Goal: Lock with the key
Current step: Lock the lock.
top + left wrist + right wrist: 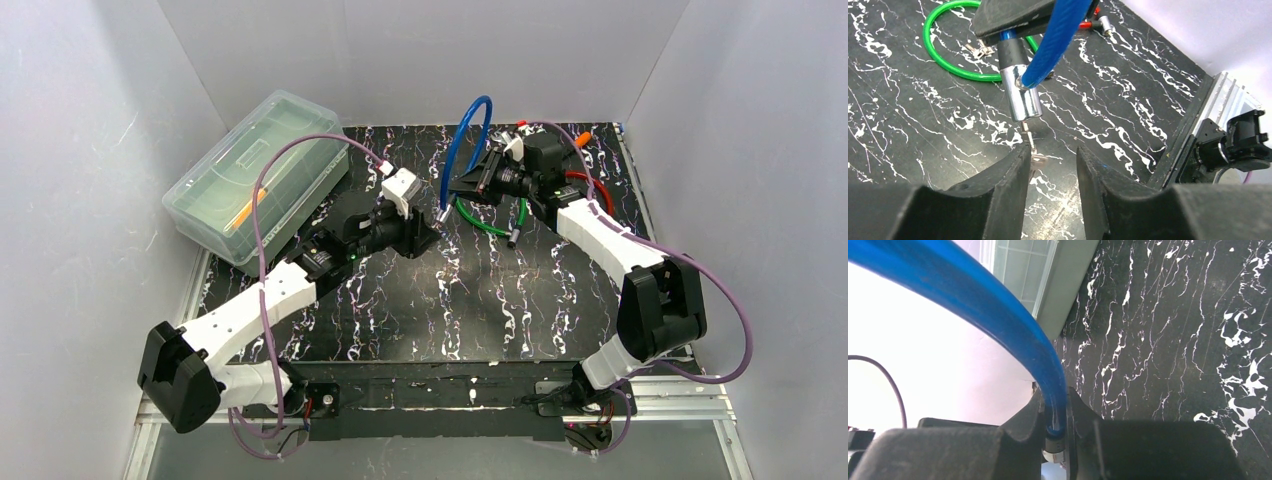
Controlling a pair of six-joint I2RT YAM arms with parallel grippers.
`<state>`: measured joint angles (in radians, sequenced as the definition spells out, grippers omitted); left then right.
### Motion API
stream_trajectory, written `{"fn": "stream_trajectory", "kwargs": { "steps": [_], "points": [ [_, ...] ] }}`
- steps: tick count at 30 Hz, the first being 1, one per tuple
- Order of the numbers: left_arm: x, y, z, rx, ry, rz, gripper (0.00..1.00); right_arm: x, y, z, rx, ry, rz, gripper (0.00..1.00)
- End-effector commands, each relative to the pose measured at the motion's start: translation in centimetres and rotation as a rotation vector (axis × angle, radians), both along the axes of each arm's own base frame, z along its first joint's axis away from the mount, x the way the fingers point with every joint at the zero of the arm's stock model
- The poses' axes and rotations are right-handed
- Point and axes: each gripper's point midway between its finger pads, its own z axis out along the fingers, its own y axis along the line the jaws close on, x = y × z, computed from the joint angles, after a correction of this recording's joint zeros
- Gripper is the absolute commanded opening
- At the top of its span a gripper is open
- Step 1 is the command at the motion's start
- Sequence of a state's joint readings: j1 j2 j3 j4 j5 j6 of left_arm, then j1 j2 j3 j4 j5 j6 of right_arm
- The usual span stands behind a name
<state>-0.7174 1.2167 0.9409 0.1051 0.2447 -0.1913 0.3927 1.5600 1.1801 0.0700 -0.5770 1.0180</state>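
Key (1031, 152) sticking out of the blue cable lock's (462, 150) metal barrel (1021, 95), held above the marbled table (480, 300)
Right gripper (1054, 415) is clamped on the blue cable; left gripper (1052, 162) stands apart around the key, one finger (1015, 167) seemingly touching it; a green cable lock (943, 55) lies beyond

Bright even overhead light, blown-out white walls, glare on metal, blurred near claws.

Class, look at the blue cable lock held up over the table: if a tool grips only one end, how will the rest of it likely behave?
The blue cable lock holds an arch above the right tool, so it is probably springy, not limp. Its glossy coating may slip. The metal lock barrel likely weighs that end down.
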Motion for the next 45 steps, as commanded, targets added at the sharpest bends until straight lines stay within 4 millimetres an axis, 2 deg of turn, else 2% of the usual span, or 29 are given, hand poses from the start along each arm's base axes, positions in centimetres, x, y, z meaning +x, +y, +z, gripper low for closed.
{"fn": "stream_trajectory", "kwargs": {
  "steps": [1,9,15,16,18,19,20,26,28,31,33,34,36,40,45],
  "points": [
    [-0.7,0.1,2.4,-0.041,-0.058,-0.032,0.41,-0.1,-0.5,4.0,0.010,-0.138,-0.003,0.01],
    [1.3,-0.5,5.1,-0.042,-0.134,-0.003,0.50,-0.3,-0.5,3.7,-0.003,-0.140,0.002,0.01],
    [3.0,-2.1,6.6,-0.041,-0.174,-0.017,0.50,-0.9,-0.1,3.8,-0.002,-0.149,0.022,0.01],
    [3.1,-2.3,6.9,-0.044,-0.176,-0.022,0.48,-1.0,-0.1,3.8,-0.002,-0.151,0.024,0.01],
    [3.4,-2.7,7.4,-0.054,-0.177,-0.023,0.34,-1.0,-0.1,3.9,-0.004,-0.156,0.023,0.01],
    [3.5,-2.8,7.8,-0.061,-0.178,-0.022,0.24,-1.0,-0.1,3.8,-0.011,-0.157,0.021,0.01],
    [3.5,-3.1,9.7,-0.101,-0.188,-0.024,0.00,-0.8,-0.4,3.1,-0.037,-0.156,0.009,0.01],
    [2.4,-2.8,14.3,-0.170,-0.258,-0.051,0.00,-0.4,-0.9,2.0,-0.078,-0.147,-0.015,0.01],
    [2.0,-2.6,15.0,-0.177,-0.276,-0.059,0.00,-0.5,-1.0,1.5,-0.095,-0.128,-0.017,0.01],
    [2.0,-2.2,13.5,-0.144,-0.257,-0.046,0.00,-0.5,-0.9,1.6,-0.086,-0.123,-0.014,0.01],
    [2.4,-1.7,11.1,-0.092,-0.201,-0.008,0.00,-0.4,-0.8,2.0,-0.078,-0.124,-0.014,0.01],
    [2.6,-1.5,9.7,-0.064,-0.168,0.008,0.03,-0.3,-0.8,2.1,-0.074,-0.123,-0.015,0.01],
    [2.8,-0.8,7.2,-0.011,-0.095,0.049,0.18,-0.3,-0.7,2.4,-0.068,-0.121,-0.016,0.01],
    [2.0,-0.2,4.7,0.010,-0.017,0.066,0.31,-0.2,-1.0,2.2,-0.072,-0.114,-0.025,0.01],
    [0.7,0.0,2.6,0.006,0.051,0.044,0.36,0.0,-1.0,1.7,-0.067,-0.095,-0.031,0.01]
  ]
}}
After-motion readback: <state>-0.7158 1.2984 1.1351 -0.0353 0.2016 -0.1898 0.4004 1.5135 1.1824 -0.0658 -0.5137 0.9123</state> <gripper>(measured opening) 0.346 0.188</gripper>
